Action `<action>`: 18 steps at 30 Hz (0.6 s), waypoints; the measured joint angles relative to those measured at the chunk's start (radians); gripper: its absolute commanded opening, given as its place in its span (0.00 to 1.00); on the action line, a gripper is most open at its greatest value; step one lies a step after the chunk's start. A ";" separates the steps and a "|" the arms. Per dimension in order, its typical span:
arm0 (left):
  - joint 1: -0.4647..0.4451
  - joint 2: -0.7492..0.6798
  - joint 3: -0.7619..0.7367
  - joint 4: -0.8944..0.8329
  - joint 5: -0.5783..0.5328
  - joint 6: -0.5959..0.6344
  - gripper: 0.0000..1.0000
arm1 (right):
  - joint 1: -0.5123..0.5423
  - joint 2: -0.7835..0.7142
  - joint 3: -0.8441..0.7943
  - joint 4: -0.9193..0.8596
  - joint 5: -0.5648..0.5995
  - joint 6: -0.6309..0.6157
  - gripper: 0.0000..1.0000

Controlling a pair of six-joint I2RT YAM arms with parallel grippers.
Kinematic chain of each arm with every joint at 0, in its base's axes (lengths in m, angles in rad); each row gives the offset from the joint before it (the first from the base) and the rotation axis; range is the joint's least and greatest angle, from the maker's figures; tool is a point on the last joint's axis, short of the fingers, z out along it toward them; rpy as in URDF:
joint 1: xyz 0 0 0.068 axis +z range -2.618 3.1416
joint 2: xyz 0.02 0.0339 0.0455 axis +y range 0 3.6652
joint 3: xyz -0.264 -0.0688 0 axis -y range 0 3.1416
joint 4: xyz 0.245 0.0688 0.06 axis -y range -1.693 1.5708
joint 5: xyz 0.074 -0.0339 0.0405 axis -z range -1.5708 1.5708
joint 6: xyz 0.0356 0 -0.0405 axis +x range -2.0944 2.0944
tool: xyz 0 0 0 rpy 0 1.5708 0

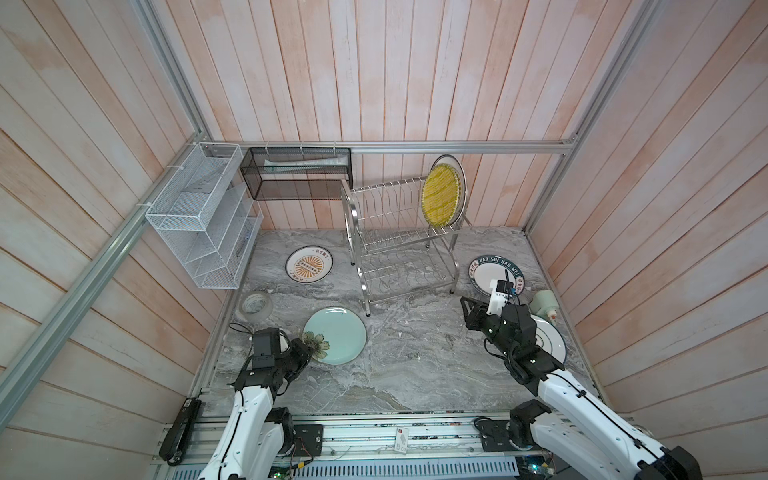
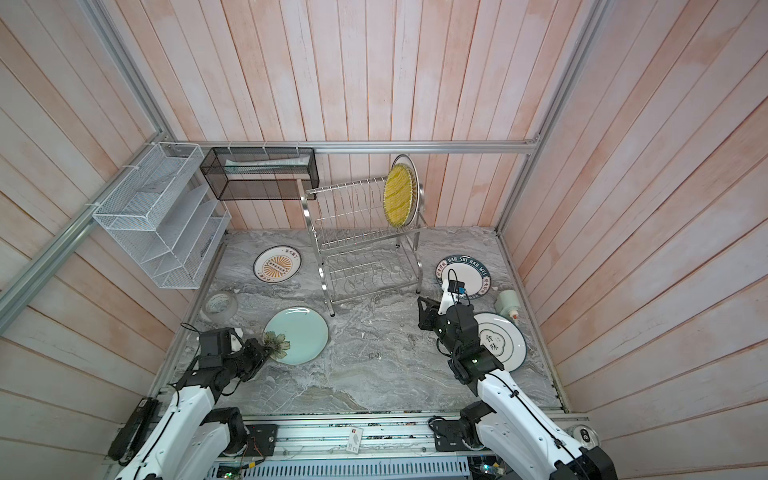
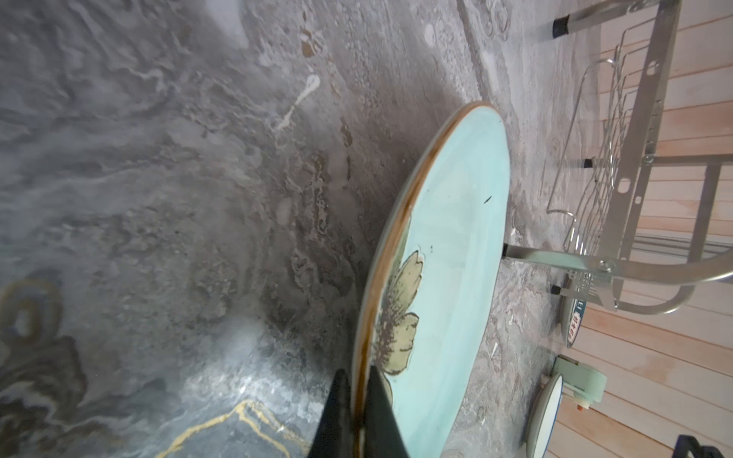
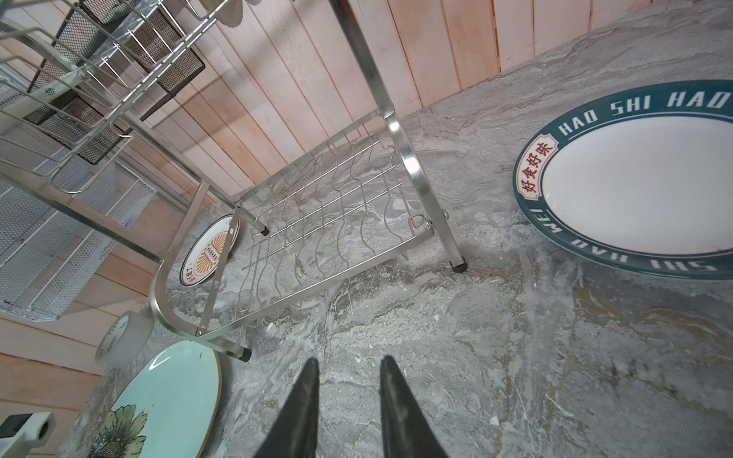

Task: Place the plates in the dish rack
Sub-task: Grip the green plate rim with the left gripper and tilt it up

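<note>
A grey marble table (image 1: 415,357) fills the floor of a booth with pale pink plank walls. The dish rack (image 1: 409,240), shiny steel wire on two tiers, stands towards the back of it. A white mesh organiser (image 1: 199,232) hangs on the wall well to the left of the rack. A black mesh basket (image 1: 297,178) hangs just beside the rack's upper left corner.

Two plates stand upright at the right end of the rack's top tier. The yellow woven-look plate (image 1: 441,195) is nearer the rack's middle, and directly behind it is a second plate (image 1: 462,183), of which only the pale rim shows.

Four more plates are outside the rack. The sunburst plate (image 1: 309,264) lies flat just left of the rack. The lettered plate (image 1: 484,276), white with a dark green rim, lies flat just right of it. The cloud-outline plate (image 2: 500,345) lies in front of the rack and to its right, partly under the right arm. The pale green plate (image 1: 338,334) is in front of the rack's left front leg.

A grey tape roll (image 1: 257,305) sits in front of the rack, well to its left.

The left gripper (image 3: 359,376) pinches the pale green plate's rim beside the dark flower, on the side away from the rack. The right gripper (image 4: 349,361) hangs over bare marble near the rack's right front leg, its fingers slightly spread with nothing between them
</note>
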 measured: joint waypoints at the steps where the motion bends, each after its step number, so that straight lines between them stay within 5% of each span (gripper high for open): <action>1: -0.001 0.009 0.000 0.001 0.013 0.005 0.00 | 0.000 0.005 0.000 0.001 0.000 0.000 0.28; 18: -0.086 0.093 0.005 0.038 0.103 0.071 0.00 | -0.003 0.028 0.002 0.018 -0.018 0.004 0.28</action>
